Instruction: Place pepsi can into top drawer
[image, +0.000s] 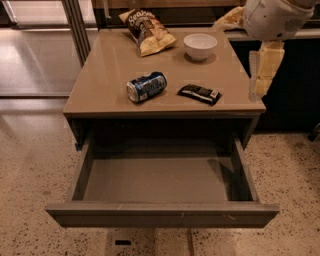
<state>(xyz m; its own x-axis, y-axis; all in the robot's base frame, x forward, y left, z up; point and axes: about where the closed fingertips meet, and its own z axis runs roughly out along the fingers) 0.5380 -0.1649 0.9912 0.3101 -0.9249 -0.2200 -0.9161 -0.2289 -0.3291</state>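
The pepsi can (146, 86), blue with white markings, lies on its side near the middle of the table top (105, 75). The top drawer (160, 212) is pulled fully open below the table's front edge, and its grey interior is bare. My gripper (261, 89) hangs at the table's right edge, pointing down, well to the right of the can and holding nothing that I can see. The white arm housing (272, 17) sits above it.
A flat black snack bar wrapper (199, 94) lies right of the can. A white bowl (200, 46) and a chip bag (146, 31) stand at the back of the table. A metal post (77, 25) rises at the back left. Speckled floor surrounds the table.
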